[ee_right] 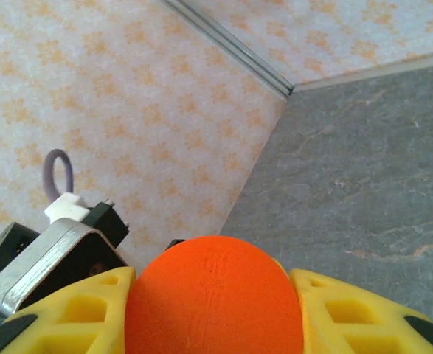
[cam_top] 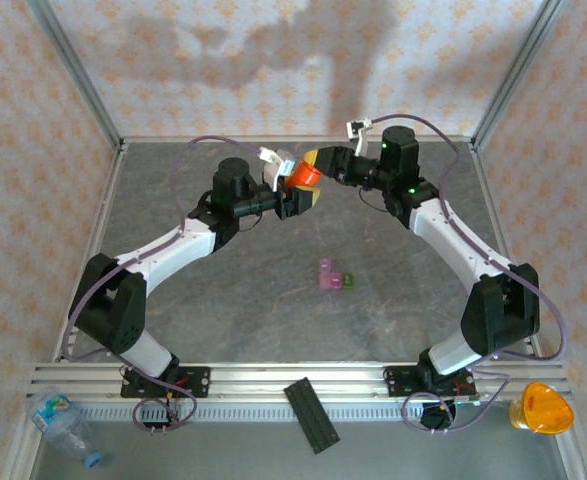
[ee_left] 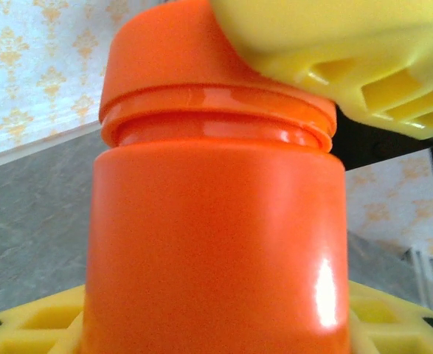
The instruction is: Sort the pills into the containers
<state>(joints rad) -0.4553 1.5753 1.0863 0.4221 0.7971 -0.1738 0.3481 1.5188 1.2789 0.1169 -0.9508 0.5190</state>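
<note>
Two small joined boxes, the containers, sit on the grey counter a little right of centre in the top view. The pink-purple box is the larger, and the green box touches its right side. Both stand free, well apart from either arm. Above them in the frame, towards the back wall, an orange pill bottle hangs off the counter between the two arms. The left pincer reaches in from the left and is clamped on the bottle's body. In the left wrist view that body fills the middle of the frame, with the pincer's yellow fingers showing at the lower corners on either side of it. The right pincer comes in from the right and is closed around the bottle's cap. One of its yellow fingers lies against the cap at the upper right of the left wrist view. In the right wrist view the round orange cap sits at the bottom centre, pressed between two yellow fingertips. Along the bottom of the top view, beyond the aluminium rail, lie a clear plastic bottle at lower left, a flat black strip near the middle, and an orange-yellow object at lower right.
</note>
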